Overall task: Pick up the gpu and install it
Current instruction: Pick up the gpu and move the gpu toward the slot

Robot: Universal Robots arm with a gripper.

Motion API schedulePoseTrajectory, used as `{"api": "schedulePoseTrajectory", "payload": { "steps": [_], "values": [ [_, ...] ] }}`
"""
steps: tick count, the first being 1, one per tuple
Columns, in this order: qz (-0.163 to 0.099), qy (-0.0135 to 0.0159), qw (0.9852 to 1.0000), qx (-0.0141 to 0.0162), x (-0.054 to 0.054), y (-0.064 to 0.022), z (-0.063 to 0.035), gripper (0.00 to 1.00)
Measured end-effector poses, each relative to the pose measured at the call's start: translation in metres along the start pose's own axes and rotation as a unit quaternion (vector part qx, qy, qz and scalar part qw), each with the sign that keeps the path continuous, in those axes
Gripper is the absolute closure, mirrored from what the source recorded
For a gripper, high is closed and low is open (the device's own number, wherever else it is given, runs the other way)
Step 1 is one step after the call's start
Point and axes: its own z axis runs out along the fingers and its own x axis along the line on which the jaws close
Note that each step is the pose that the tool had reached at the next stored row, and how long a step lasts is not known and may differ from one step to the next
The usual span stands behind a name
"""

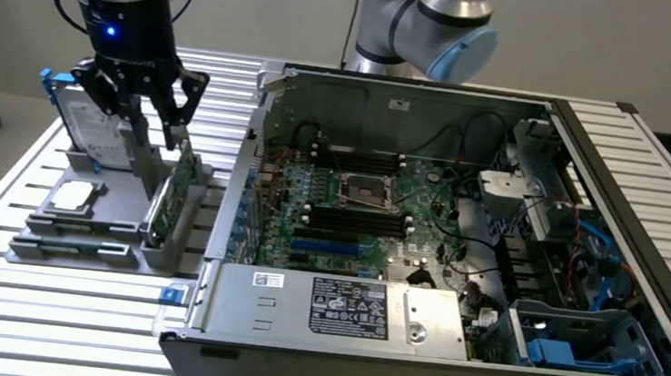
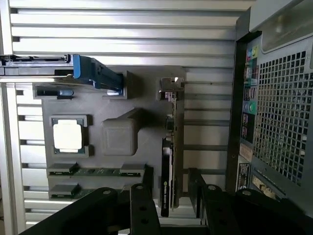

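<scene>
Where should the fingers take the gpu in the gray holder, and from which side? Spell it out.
Take the gpu by its upper edge, a finger on each flat face, coming straight down. It stands on edge in the gray holder's slot, so only the top is free. The open fingers flank it.

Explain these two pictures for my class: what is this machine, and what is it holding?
It is a robot arm over a slatted metal table. One picture is from a camera off the arm, the other from its wrist. Its black pincer is open, straddling a thin green circuit-board card with a black cover, which stands on edge in a grey tray; nothing is held. The tray also carries a small square silver chip. Beside it lies an open computer case.
</scene>
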Motion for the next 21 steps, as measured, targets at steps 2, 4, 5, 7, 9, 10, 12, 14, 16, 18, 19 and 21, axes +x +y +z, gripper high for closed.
{"api": "schedulePoseTrajectory", "payload": {
  "steps": [2, 4, 5, 7, 9, 10, 12, 14, 16, 18, 19, 21],
  "values": [
    [-0.002, -0.0001, 1.0, 0.0012, 0.0, 0.0, 0.0024, 0.58],
    [-0.004, -0.0001, 1.0, 0.0026, 0.0, -0.0001, 0.0044, 0.58],
    [-0.004, -0.0001, 1.0, 0.0033, 0.0, -0.0003, 0.0053, 0.58],
    [-0.006, 0.0009, 1.0, 0.0034, 0.0, -0.0031, 0.0069, 0.58],
    [-0.007, 0.0014, 1.0, 0.0034, 0.0, -0.0063, 0.0092, 0.58],
    [-0.008, 0.0015, 1.0, 0.0034, 0.0, -0.0078, 0.0106, 0.58],
    [-0.008, 0.0016, 1.0, 0.0034, 0.0, -0.0102, 0.014, 0.58],
    [-0.009, 0.0015, 1.0, 0.0034, 0.0, -0.012, 0.0177, 0.58],
    [-0.01, 0.0015, 0.9999, 0.0035, 0.0, -0.0137, 0.0215, 0.58],
    [-0.011, 0.0015, 0.9999, 0.0035, 0.0, -0.0152, 0.0252, 0.58],
    [-0.011, 0.0015, 0.9999, 0.0035, 0.0, -0.0158, 0.027, 0.58],
    [-0.012, 0.0014, 0.9999, 0.0035, 0.0, -0.0161, 0.0306, 0.58]
  ]
}}
